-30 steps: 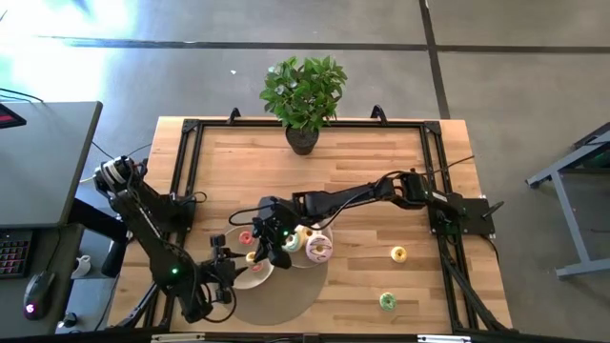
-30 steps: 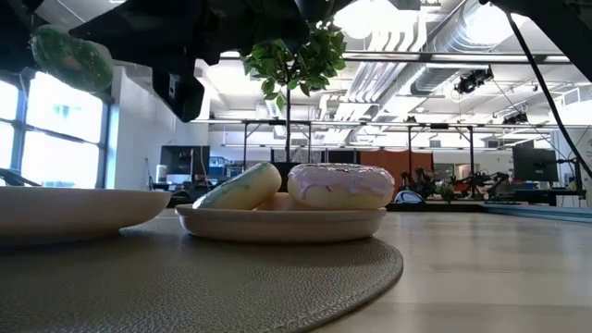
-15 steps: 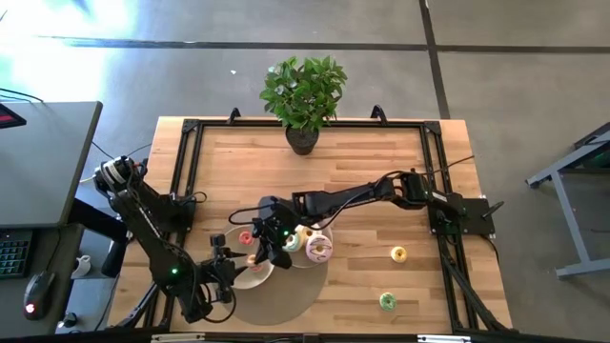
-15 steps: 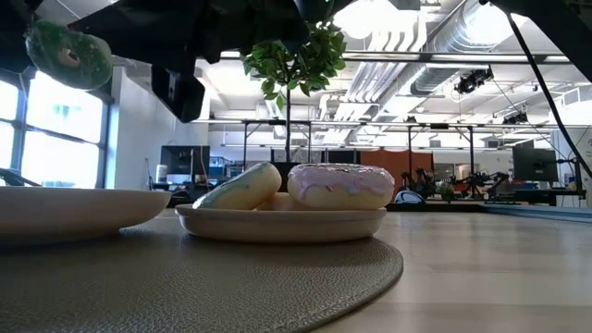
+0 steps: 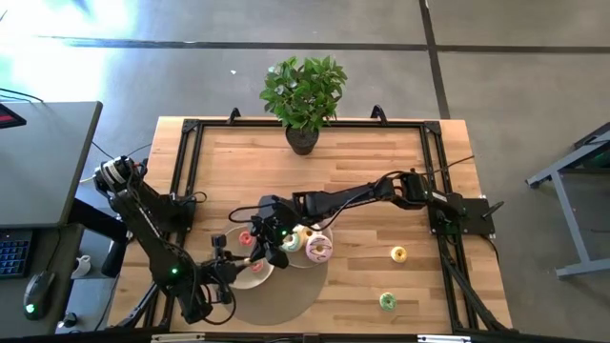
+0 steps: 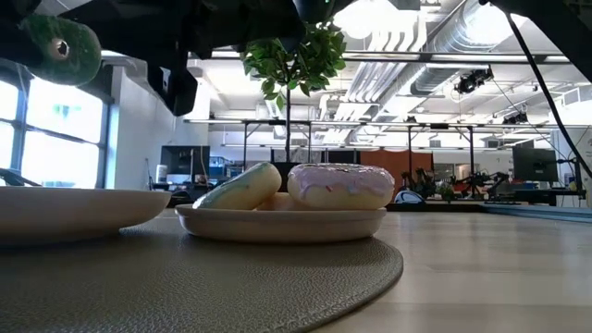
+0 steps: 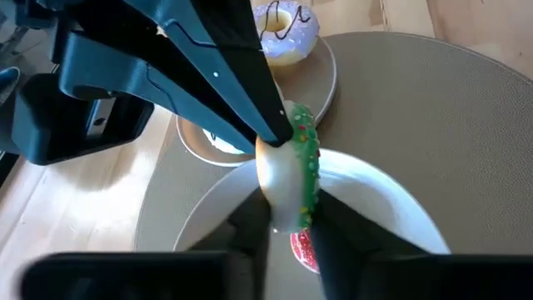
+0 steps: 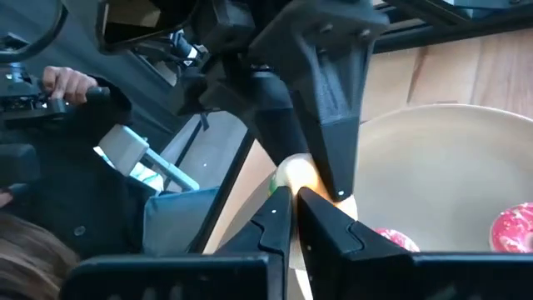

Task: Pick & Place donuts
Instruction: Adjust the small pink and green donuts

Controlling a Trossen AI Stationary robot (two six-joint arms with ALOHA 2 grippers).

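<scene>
- Change: the left end effector point(image 7: 291, 223) has closed in from a wide-open stance. Its two fingers now clench the green-sprinkled donut point(image 7: 293, 179) from both sides.
- Change: in the low view the donut has turned, so its hole now faces the camera. It remains raised, above the near plate point(image 7: 400, 208).
- The right end effector point(image 7: 277, 132) reaches in from 3 o'clock and still pinches the donut's upper rim with its fingers almost together. Both end effectors therefore hold the same donut.
- Judgement: this is a hand-over from right to left. The right release is not yet done, and the drop onto the plate follows it.
- The plate below already carries two red mini donuts point(image 7: 304, 250), with bare plate around them.
- Edges: the second plate point(image 6: 277, 224), at 3 o'clock from the near plate and just beside it, holds the pink-iced donut point(image 6: 340, 185) and the white-green donut point(image 6: 242, 188). Both plates rest on the round placemat point(image 6: 231, 277).
- Open room: the surface point(image 5: 362, 152) is open toward 12 o'clock, up to the potted plant point(image 5: 303, 90). A yellow mini donut point(image 5: 398, 253) and a green mini donut point(image 5: 387, 301) lie well apart at 4 o'clock.
</scene>
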